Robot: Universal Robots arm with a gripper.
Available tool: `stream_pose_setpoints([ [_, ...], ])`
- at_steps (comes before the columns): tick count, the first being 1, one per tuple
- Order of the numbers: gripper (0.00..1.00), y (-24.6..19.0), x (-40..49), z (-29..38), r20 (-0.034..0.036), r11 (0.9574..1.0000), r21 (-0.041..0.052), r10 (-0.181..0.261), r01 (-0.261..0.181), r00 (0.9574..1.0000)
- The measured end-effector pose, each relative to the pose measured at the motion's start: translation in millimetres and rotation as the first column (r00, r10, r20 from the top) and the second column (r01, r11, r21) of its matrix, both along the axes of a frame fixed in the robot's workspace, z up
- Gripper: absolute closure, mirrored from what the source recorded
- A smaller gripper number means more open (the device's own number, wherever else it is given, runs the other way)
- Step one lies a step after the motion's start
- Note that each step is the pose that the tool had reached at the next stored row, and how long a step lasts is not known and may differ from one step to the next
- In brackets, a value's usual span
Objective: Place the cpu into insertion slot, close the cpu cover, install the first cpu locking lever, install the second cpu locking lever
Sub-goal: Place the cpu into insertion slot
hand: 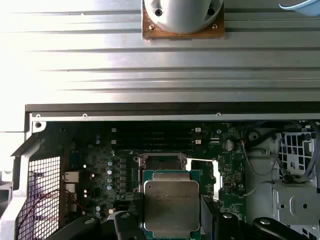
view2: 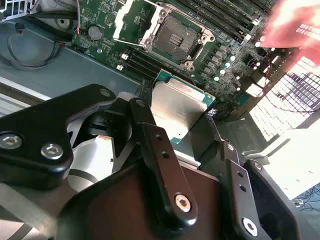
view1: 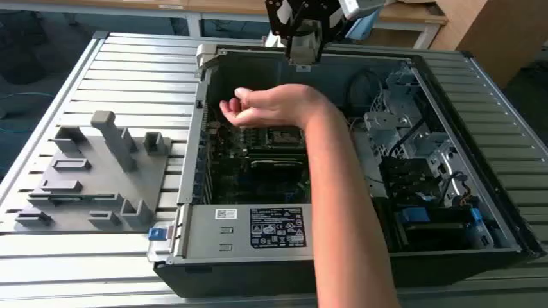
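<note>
Where it hangs above the far wall of the open computer case (view1: 190, 160), the gripper (view1: 301, 56) is closed on the cpu (view2: 177, 107). Its two black metal fingers (view2: 142, 112) press against opposite edges of the flat square chip, whose dull silvery lid and green rim face both wrist views. The chip is held over the case, apart from the insertion slot (view2: 172, 37) on the dark green board at the case's floor. The slot's dark middle lies bare inside its silvery rim, and the cpu cover (view2: 119, 24), a thin metal frame, stands tipped up beside it.

In the exterior view, a grey moulded fixture block (view1: 94, 173) lies on the ribbed metal table (view1: 128, 70) outside the case, at the exterior view's left. A person's hand (view1: 265, 106) reaches into the case, curled near the slot. Perforated metal drive cages (view1: 389, 122) and black cables occupy the case's side toward the exterior view's right.
</note>
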State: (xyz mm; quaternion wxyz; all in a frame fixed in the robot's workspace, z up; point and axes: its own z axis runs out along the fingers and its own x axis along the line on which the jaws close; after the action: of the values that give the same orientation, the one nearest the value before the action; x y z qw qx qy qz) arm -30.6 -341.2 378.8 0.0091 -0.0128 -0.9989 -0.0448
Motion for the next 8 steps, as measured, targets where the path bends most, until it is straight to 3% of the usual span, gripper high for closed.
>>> stream_pose_setpoints([
  [8,0.46,0.0,0.0,-1.3,0.0000,1.0000,0.0000,0.000,0.000,1.0000],
])
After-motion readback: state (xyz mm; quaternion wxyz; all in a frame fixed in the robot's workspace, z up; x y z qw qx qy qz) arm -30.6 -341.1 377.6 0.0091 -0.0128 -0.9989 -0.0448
